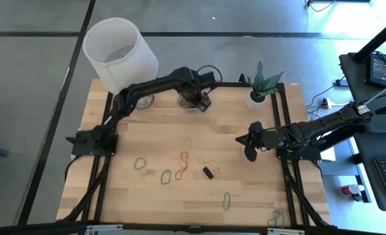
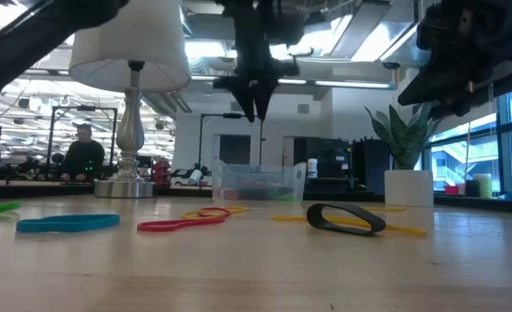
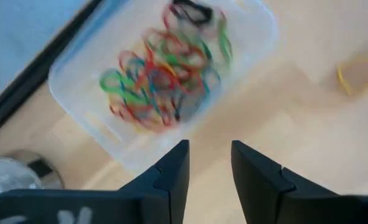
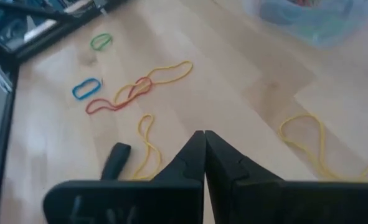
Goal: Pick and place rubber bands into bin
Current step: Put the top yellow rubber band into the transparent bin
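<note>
The clear bin (image 1: 194, 102) stands at the far middle of the table with many coloured rubber bands inside (image 3: 165, 81). My left gripper (image 3: 208, 152) hangs open and empty just above the bin's near side; in the low view it (image 2: 257, 102) points down over the bin (image 2: 257, 184). My right gripper (image 4: 203, 142) is shut and empty above the table's right middle (image 1: 248, 145). Loose rubber bands lie flat on the wood: green (image 1: 140, 163), blue (image 1: 166, 176), red-orange (image 1: 183, 163), yellow (image 1: 209, 162), black (image 1: 208, 172), green (image 1: 226, 200).
A lamp with a large white shade (image 1: 117, 49) stands at the far left, its silver base (image 2: 127, 186) beside the bin. A white plant pot (image 1: 258, 98) stands at the far right. Another band (image 1: 275, 219) lies near the front right corner. A person (image 2: 84, 156) sits far behind.
</note>
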You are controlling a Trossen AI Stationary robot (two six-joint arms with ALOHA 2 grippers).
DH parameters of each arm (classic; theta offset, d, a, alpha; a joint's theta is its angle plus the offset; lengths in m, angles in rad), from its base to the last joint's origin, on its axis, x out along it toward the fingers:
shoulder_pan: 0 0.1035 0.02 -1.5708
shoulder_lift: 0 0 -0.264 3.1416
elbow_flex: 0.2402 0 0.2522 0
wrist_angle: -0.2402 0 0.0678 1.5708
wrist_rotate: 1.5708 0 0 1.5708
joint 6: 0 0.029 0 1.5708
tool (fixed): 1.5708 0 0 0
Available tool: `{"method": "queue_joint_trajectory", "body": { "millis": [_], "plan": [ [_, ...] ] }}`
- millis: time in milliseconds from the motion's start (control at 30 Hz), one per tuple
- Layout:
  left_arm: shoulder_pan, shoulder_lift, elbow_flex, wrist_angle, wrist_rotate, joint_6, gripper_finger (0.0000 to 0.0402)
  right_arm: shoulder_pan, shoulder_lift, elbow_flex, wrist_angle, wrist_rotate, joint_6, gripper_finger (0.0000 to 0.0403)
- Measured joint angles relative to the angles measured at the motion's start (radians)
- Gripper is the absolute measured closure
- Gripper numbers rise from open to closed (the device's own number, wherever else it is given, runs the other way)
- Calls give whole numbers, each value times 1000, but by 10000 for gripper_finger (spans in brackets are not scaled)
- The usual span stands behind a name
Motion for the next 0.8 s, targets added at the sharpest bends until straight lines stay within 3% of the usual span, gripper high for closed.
{"method": "queue_joint_trajectory", "body": {
  "millis": [200, 433, 533, 633, 800],
  "plan": [
    [-98, -4, 0, -82, -10, 17, 309, 0, 0, 0, 1, 0, -92, 395],
    [-244, 1, 0, -27, -35, 117, 385, 0, 0, 0, 30, 1, -92, 395],
    [-294, 1, 0, 20, -53, 179, 397, 0, 0, 0, 51, 3, -92, 395],
    [-339, 1, -7, 89, 12, 268, 400, 0, 0, 0, 93, 28, -95, 395],
    [-411, 4, -117, 238, 88, 397, 400, -1, 2, 0, 154, 76, -86, 396]
  ]
}}
